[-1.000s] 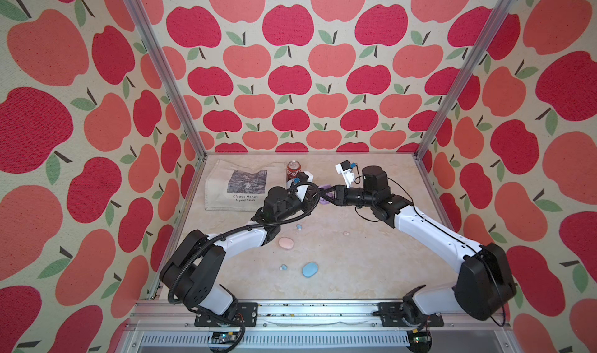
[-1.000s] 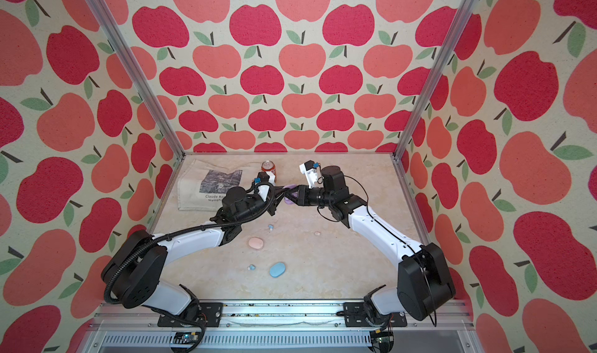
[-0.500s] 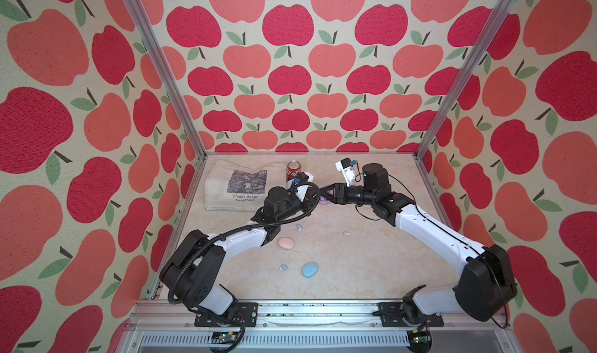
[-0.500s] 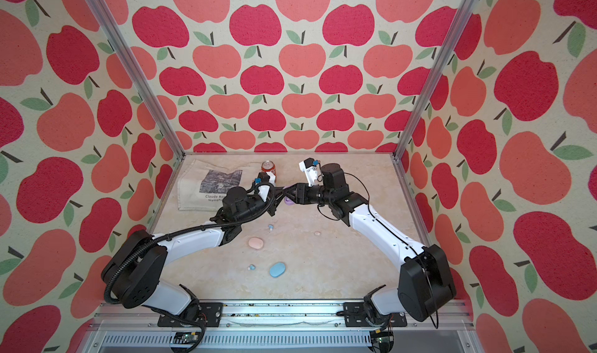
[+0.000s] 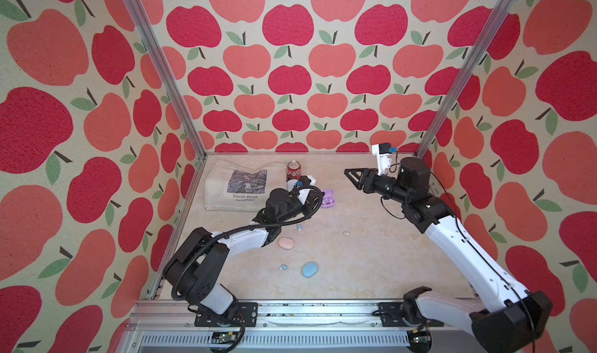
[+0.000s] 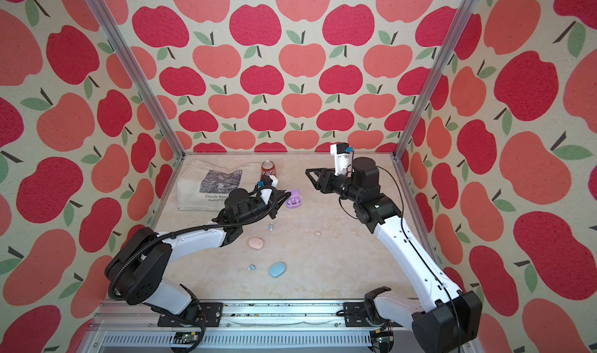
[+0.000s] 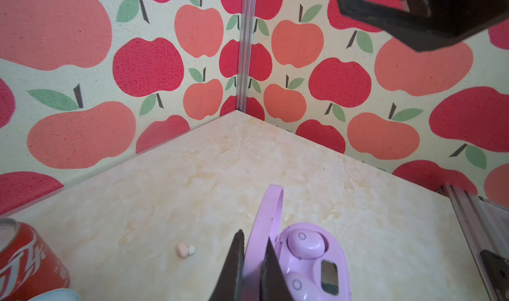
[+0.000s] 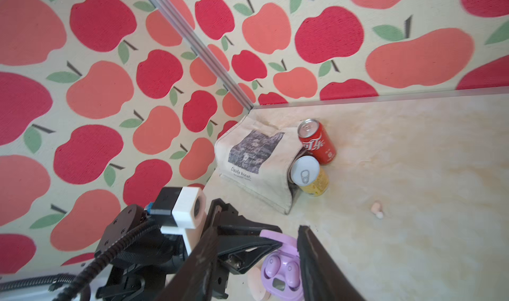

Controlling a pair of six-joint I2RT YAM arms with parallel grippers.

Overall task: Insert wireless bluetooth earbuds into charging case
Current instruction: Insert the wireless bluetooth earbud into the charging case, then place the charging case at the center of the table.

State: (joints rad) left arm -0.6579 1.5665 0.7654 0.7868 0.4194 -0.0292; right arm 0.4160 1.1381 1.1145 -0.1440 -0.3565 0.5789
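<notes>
I'm pinching the purple case (image 5: 328, 202) by its lid in the left claw (image 7: 254, 235), two purple earbuds (image 7: 304, 243) sitting inside beside it. The right claw (image 5: 349, 173) is hanging spread to its right. Two blue buds (image 5: 298, 227) and two pink buds (image 5: 346, 233) are lying loose.

There are three pastel cases (image 5: 310, 269), six tiny earbuds (image 5: 298, 227), two drink cans (image 8: 316, 141) and one cloth bag (image 5: 239, 186).
</notes>
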